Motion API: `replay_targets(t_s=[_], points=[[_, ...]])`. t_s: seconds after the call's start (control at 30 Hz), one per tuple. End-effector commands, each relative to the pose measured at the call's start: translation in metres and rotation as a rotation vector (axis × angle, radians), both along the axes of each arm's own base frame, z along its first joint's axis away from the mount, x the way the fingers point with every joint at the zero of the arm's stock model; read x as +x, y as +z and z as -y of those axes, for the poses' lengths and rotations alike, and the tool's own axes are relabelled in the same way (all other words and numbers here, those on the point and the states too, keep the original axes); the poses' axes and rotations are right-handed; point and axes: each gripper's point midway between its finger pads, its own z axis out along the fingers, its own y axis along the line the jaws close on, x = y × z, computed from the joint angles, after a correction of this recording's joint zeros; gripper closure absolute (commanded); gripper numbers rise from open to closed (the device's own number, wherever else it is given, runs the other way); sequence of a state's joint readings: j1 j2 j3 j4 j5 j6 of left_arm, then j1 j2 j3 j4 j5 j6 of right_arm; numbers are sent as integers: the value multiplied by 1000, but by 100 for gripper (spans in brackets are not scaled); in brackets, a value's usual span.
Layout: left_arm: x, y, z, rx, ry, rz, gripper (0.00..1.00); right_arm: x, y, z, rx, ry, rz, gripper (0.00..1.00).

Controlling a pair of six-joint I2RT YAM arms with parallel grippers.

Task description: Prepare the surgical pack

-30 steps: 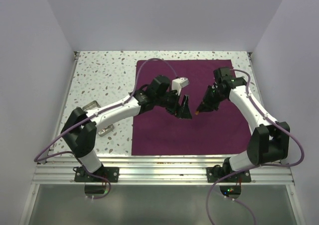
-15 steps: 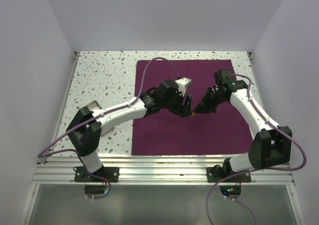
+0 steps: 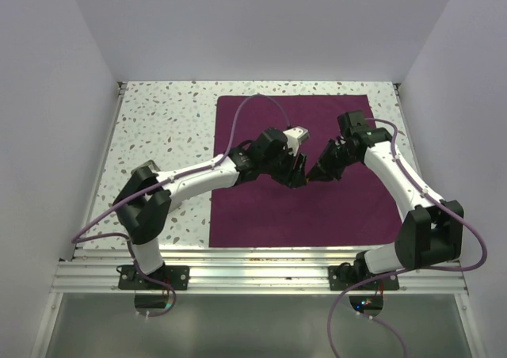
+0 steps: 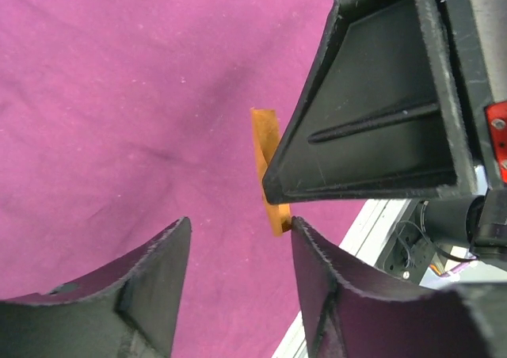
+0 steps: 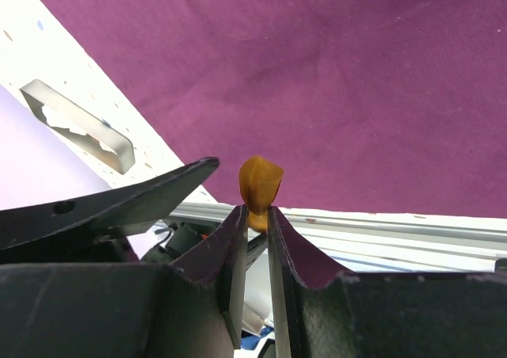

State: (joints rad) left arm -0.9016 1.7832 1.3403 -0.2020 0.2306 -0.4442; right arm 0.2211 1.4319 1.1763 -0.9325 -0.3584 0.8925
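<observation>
Purple cloth [image 3: 261, 207]: lies flat on the speckled table [image 3: 166, 120], covering its 3 o'clock side.
Right gripper [image 3: 317, 173]: over the middle of the cloth, jaws pressed together on a small orange-brown tab [image 5: 260, 181] that sticks out past the fingertips.
Left gripper [image 3: 300, 176]: just at 9 o'clock of the right gripper, jaws spread. The tab's end sits just beside one fingertip [image 4: 305, 239] and is not gripped.
Steel tray [image 5: 120, 154]: on the speckled table beyond the cloth's edge, toward 9 o'clock in the right wrist view.
</observation>
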Motion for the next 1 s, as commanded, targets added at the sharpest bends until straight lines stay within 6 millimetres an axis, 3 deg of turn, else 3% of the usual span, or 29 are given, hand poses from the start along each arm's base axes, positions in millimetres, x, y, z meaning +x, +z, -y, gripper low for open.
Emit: replay_targets(t_s=[0.0, 0.27, 0.37, 0.5, 0.57, 0.67, 0.77, 0.87, 0.93, 0.97], points=[[8, 23, 18, -75, -31, 47, 44, -1, 11, -6, 30, -3, 5, 80], [10, 25, 21, -119, -46, 11, 55, -6, 7, -7, 31, -2, -2, 80], [13, 27, 20, -135, -47, -1, 70, -7, 8, -7, 30, -1, -1, 80], [15, 27, 19, -157, -50, -22, 100, -7, 9, -9, 29, 2, 5, 80], [16, 26, 16, -157, -42, -30, 100, -4, 10, -7, 16, 4, 18, 74], [21, 27, 1, -155, -3, -31, 100, 2, 16, 0, -41, 32, 46, 43], [19, 17, -25, -144, 43, -59, 100, 11, 26, 10, -117, 73, 91, 38], [17, 7, -36, -66, 41, -76, 99, 12, 14, 15, -148, 111, 84, 37], [18, 2, -44, -34, 82, -88, 90, 1, -9, 15, -161, 125, 3, 38], [12, 2, -49, -44, 96, -99, 78, 0, -15, 13, -164, 121, -4, 38]])
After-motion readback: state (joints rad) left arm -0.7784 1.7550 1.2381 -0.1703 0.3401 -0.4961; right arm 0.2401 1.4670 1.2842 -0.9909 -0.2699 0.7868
